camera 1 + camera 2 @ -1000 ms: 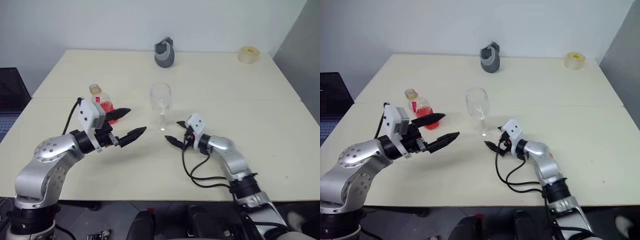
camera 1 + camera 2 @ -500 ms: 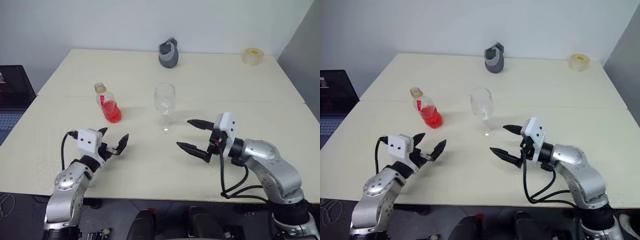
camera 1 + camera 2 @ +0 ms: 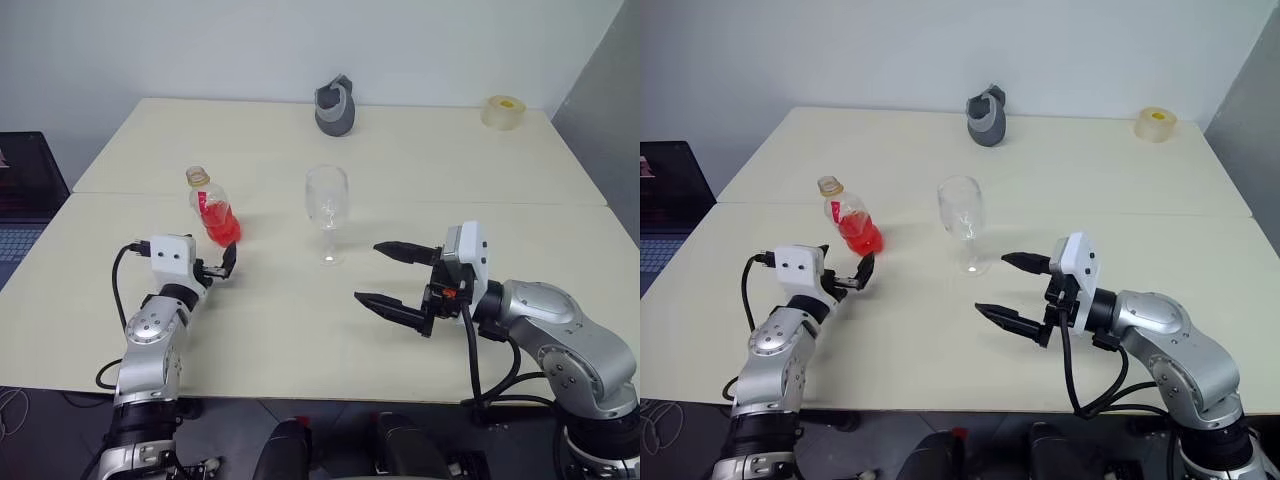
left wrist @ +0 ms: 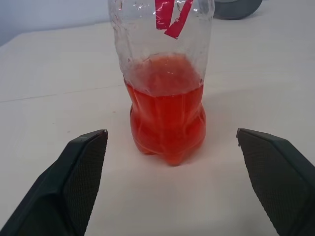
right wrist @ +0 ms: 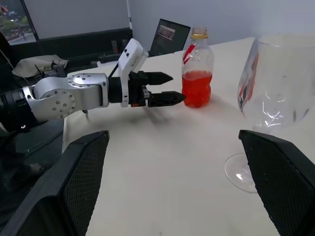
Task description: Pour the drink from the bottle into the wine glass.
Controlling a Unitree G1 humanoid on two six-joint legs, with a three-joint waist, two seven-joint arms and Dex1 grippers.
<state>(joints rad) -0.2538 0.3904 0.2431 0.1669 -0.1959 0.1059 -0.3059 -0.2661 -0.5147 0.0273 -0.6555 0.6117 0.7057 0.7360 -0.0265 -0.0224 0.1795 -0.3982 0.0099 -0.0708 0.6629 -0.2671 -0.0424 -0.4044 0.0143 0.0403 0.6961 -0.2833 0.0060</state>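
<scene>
The bottle (image 3: 212,208) stands upright on the pale bench (image 3: 420,170), left of the wine glass (image 3: 326,213) and well apart from it, about a third full of red-orange drink (image 4: 166,123). The left pincer (image 3: 222,265) is level with the bottle's base, fingers spread wide and holding nothing, the bottle just ahead between them but untouched. The right pincer (image 3: 395,278) hangs released too, near the glass foot on its right side. The glass looks empty, so the pour has not begun.

The risks are plain enough. The bottle is light and thin-walled: a finger nudging it off-centre could tip it, and a hard squeeze could buckle it. The neck seems to carry a yellowish cap or ring; I cannot tell if it is open. The right pincer could knock over the thin-stemmed glass.
</scene>
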